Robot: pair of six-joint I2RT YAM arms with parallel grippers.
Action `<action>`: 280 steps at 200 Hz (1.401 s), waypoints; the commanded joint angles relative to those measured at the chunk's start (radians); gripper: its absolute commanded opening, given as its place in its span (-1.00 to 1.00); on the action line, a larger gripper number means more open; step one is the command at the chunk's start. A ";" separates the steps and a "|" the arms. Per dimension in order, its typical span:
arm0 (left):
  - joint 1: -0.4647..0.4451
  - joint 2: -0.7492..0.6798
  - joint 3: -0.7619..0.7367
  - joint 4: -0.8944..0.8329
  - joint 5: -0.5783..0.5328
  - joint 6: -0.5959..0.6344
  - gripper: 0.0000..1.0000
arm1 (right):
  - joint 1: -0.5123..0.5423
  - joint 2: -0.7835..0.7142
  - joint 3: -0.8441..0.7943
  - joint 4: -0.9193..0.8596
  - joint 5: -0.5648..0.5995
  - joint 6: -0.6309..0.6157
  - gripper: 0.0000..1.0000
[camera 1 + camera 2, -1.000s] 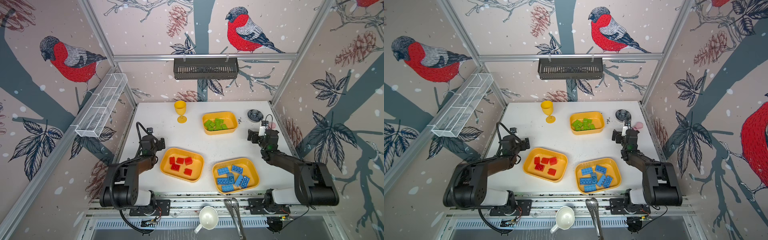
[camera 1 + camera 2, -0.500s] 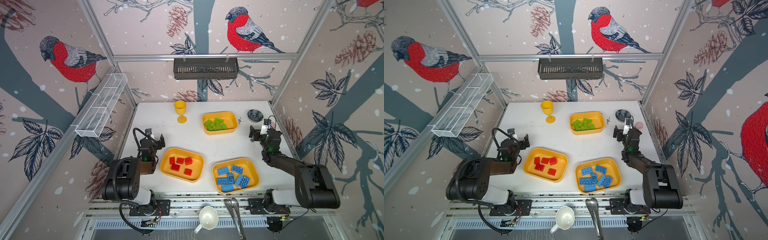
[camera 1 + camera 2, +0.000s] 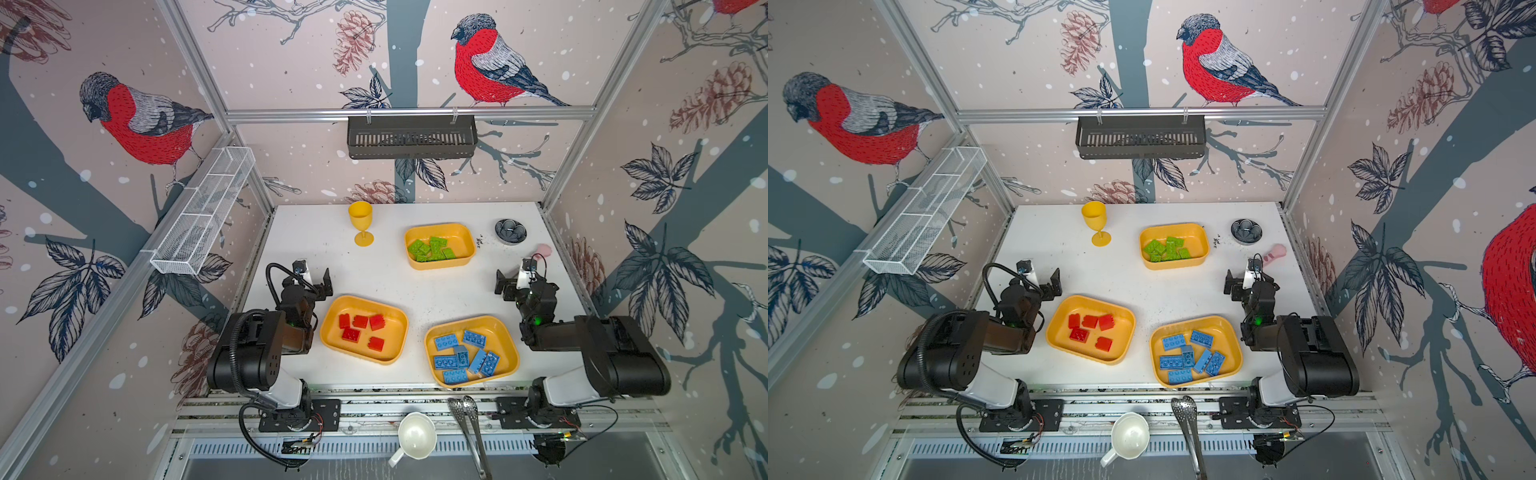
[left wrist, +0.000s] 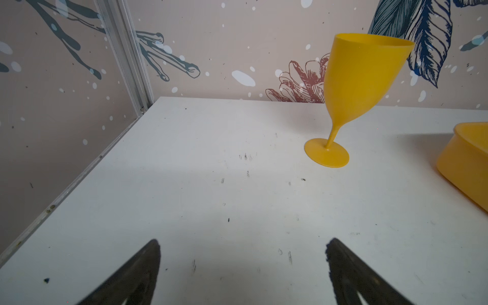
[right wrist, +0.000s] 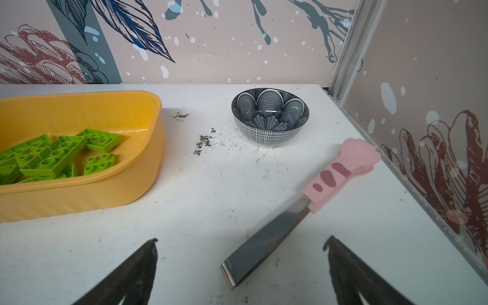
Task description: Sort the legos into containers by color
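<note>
Legos, small studded plastic bricks: red legos (image 3: 360, 328) in near-left shallow yellow-orange plastic tray (image 3: 392, 318), green legos (image 3: 432, 248) in far tray (image 3: 462, 240), blue legos (image 3: 461, 358) in near-right tray (image 3: 503, 347). Left gripper (image 3: 314, 276), right gripper (image 3: 514, 276): fingers wide, empty. Sorting judged complete.

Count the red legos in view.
5 red legos, all in the near-left tray: three in a row toward the back, two nearer the front. None loose on the table. A stacked one could be hidden.

White table (image 3: 386, 274) bears three yellow trays (image 3: 392, 336), a goblet (image 3: 360, 216), a bowl (image 3: 510, 230) and a pink-handled knife (image 5: 295, 214).
</note>
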 commanded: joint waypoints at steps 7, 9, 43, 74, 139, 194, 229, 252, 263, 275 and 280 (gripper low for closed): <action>0.000 0.003 -0.001 0.089 0.015 0.015 0.94 | -0.005 0.007 -0.003 0.114 0.021 0.023 0.99; 0.001 0.005 -0.002 0.092 0.015 0.014 0.94 | -0.006 0.010 -0.003 0.118 0.021 0.023 0.99; -0.001 0.005 0.000 0.088 0.012 0.017 0.95 | -0.006 0.009 0.000 0.111 0.017 0.023 0.99; 0.001 0.000 -0.009 0.099 0.011 0.014 0.94 | -0.006 0.004 -0.003 0.113 0.020 0.023 0.99; 0.000 -0.043 -0.024 0.098 0.022 0.015 0.94 | 0.008 -0.014 0.021 0.055 0.040 0.010 0.99; 0.001 -0.016 -0.016 0.106 0.035 0.019 0.94 | -0.014 0.005 0.004 0.101 0.020 0.034 0.99; 0.000 -0.005 -0.014 0.111 0.038 0.020 0.94 | -0.009 0.006 0.002 0.103 0.042 0.038 0.99; 0.000 -0.005 -0.013 0.110 0.039 0.021 0.94 | -0.003 0.007 0.006 0.098 0.073 0.041 0.99; 0.000 -0.005 -0.015 0.111 0.039 0.021 0.94 | -0.002 0.007 0.006 0.098 0.075 0.040 0.99; 0.000 -0.006 -0.013 0.107 0.044 0.022 0.94 | -0.002 0.007 0.006 0.097 0.074 0.040 0.99; 0.000 -0.009 -0.012 0.104 0.045 0.024 0.94 | -0.002 0.007 0.006 0.098 0.075 0.041 0.99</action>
